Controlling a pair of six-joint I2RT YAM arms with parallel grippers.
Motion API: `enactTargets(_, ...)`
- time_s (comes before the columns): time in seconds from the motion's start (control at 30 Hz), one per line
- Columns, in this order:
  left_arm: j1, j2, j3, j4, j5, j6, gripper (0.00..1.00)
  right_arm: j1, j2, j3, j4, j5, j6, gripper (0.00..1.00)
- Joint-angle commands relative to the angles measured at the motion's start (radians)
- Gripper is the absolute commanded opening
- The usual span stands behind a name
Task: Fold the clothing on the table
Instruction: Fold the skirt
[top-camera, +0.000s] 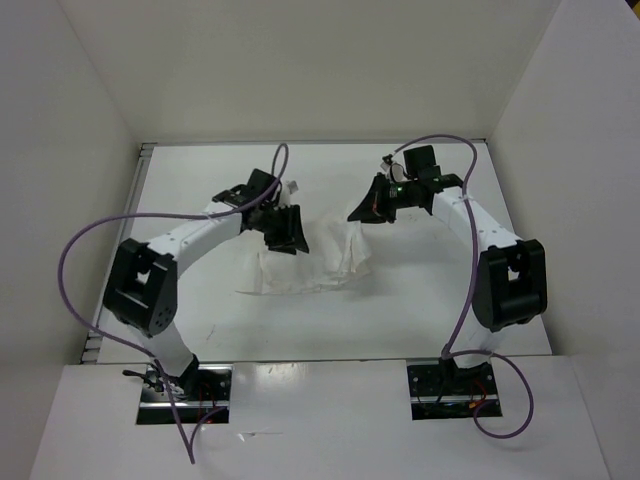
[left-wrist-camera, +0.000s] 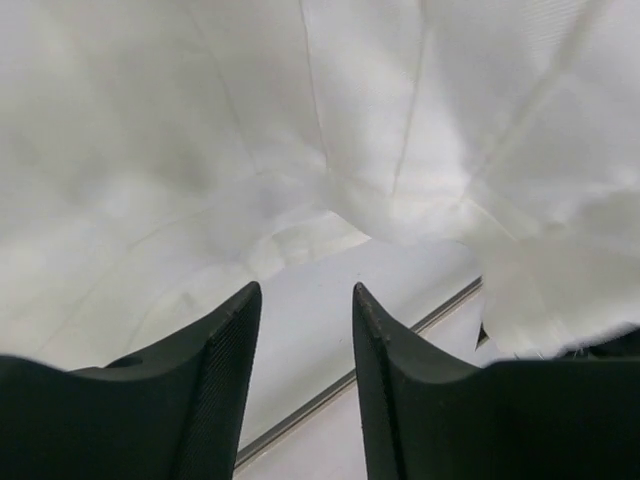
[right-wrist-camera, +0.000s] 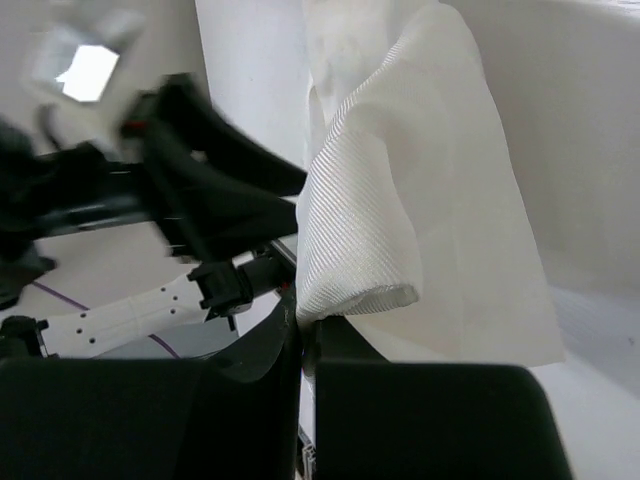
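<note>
White, thin, creased clothing (top-camera: 308, 268) sits mid-table (top-camera: 430, 305), between the 2 grippers. Its lower edge is crumpled on the surface and its right upper part is raised. The right gripper (right-wrist-camera: 305, 322) is clamped tight on a rolled fold of it, and the fabric hangs down from the fingertips. The left gripper (top-camera: 284, 238) is at the cloth's upper left edge, jaws parted with nothing between them. From its wrist, the cloth (left-wrist-camera: 300, 120) fills the view just beyond the fingertips (left-wrist-camera: 238, 310).
</note>
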Motion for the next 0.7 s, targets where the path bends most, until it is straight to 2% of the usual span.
enactTargets(0.0,0.055,-0.136,0.041,-0.099,-0.107,0.031,0.5,-0.035,0.003,0.032,-0.024,-0.037,-0.045,0.0)
enactTargets(0.13,0.147,-0.159,0.011,-0.11,-0.263,0.008,0.52,-0.054,0.014,0.032,-0.05,-0.057,-0.091,0.0)
enactTargets(0.27,0.208,-0.121,-0.052,-0.067,-0.327,-0.03,0.4,-0.055,0.023,0.042,-0.068,-0.057,-0.102,0.0)
enactTargets(0.37,0.23,-0.059,-0.07,-0.049,-0.336,-0.041,0.37,-0.064,0.032,0.051,-0.079,-0.057,-0.113,0.0)
enactTargets(0.43,0.23,-0.035,-0.071,-0.032,-0.299,-0.041,0.34,-0.064,0.032,0.06,-0.09,-0.057,-0.113,0.0)
enactTargets(0.53,0.23,-0.024,-0.031,0.071,-0.131,-0.053,0.34,-0.084,0.032,0.06,-0.108,-0.057,-0.137,0.0)
enactTargets(0.67,0.178,0.056,0.139,0.09,-0.046,-0.044,0.34,-0.093,0.032,0.049,-0.108,-0.066,-0.147,0.0)
